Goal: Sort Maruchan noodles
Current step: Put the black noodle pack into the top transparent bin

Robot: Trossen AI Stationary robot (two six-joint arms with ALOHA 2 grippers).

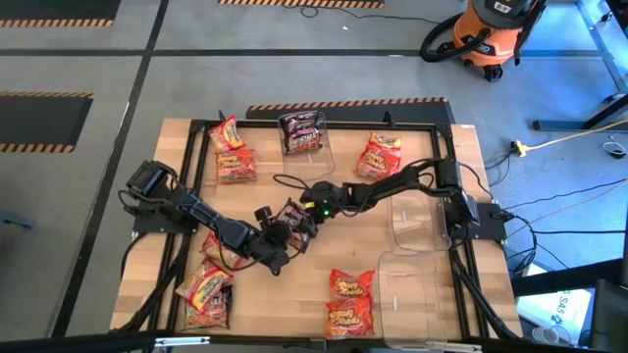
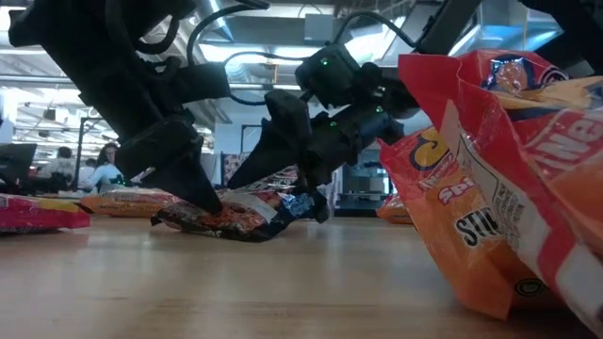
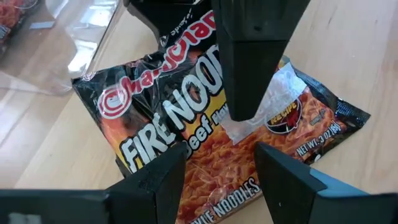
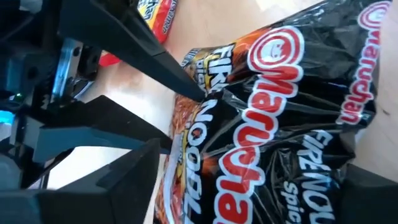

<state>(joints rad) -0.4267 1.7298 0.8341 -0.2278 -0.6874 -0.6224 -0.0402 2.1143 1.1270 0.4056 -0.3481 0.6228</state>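
Two dark Maruchan noodles packets lie overlapped mid-table (image 1: 294, 214). The lower one (image 3: 205, 143) rests flat on the wood, and the upper one (image 4: 292, 93) lies across its far end. My left gripper (image 3: 221, 180) is open, slanting down over the lower packet's near end. My right gripper (image 1: 302, 211) comes from the table's right, fingers wide apart on either side of the upper packet. Red-orange packets lie around the table. My left gripper has one fingertip (image 2: 203, 200) down on the lower packet's top face near its end, slanting from the table's left; the packet stays flat on the table. My right gripper has one finger (image 3: 249, 74) reaching down to the lower packet's clear seal (image 3: 249, 124). Whether its fingers press the upper packet I cannot tell.
A clear bin (image 1: 306, 147) at the far side holds a dark packet. Two more clear bins (image 1: 412, 221) (image 1: 407, 289) stand at the right. Red-orange packets lie at far left (image 1: 231, 152), far right (image 1: 379, 155), near left (image 1: 206, 289) and near middle (image 1: 350, 299).
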